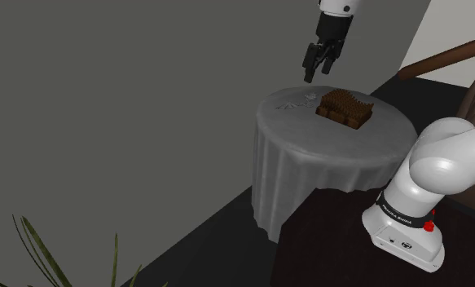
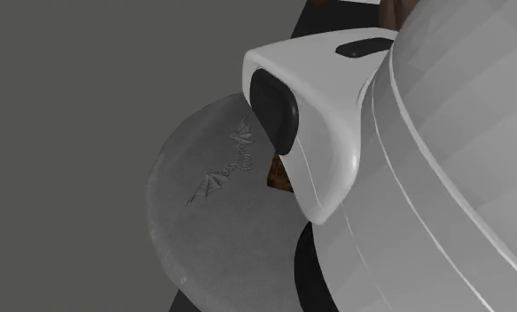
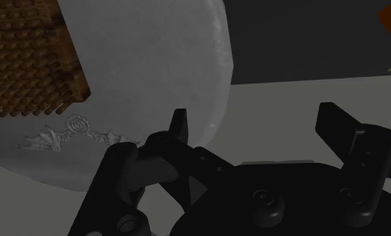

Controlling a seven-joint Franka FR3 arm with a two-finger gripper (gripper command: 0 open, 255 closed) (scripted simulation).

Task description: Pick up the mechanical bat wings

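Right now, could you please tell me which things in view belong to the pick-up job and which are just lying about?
For the job:
- mechanical bat wings, pale grey, lying flat on the table
- gripper, open, up off the table, holding nothing

Just lying about:
- brown spiky block, beside the wings
- round table with its grey cloth
- plant leaves

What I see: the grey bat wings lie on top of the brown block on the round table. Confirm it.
Wrong. The bat wings lie on the round table itself, beside the brown block, not on top of it. The wrist view shows this.
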